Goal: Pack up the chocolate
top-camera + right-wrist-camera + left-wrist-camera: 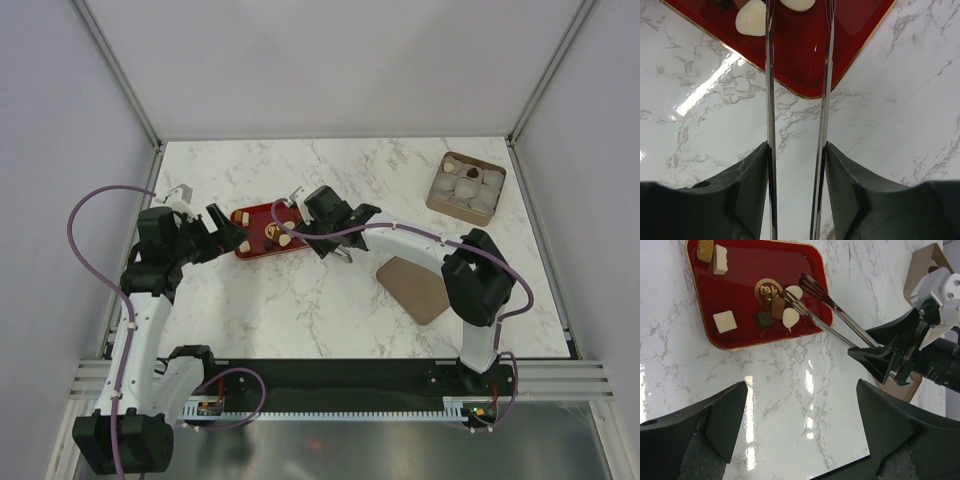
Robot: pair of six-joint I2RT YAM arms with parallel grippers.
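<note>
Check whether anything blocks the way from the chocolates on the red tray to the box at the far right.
Nothing visible does. The marble between the red tray and the box is bare; the brown lid lies nearer the arms, off that line. The tongs in the right gripper are at the chocolates.

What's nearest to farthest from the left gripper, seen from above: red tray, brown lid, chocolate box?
1. Red tray, just beside the left gripper.
2. Brown lid, right of middle.
3. Chocolate box, far right corner.
</note>
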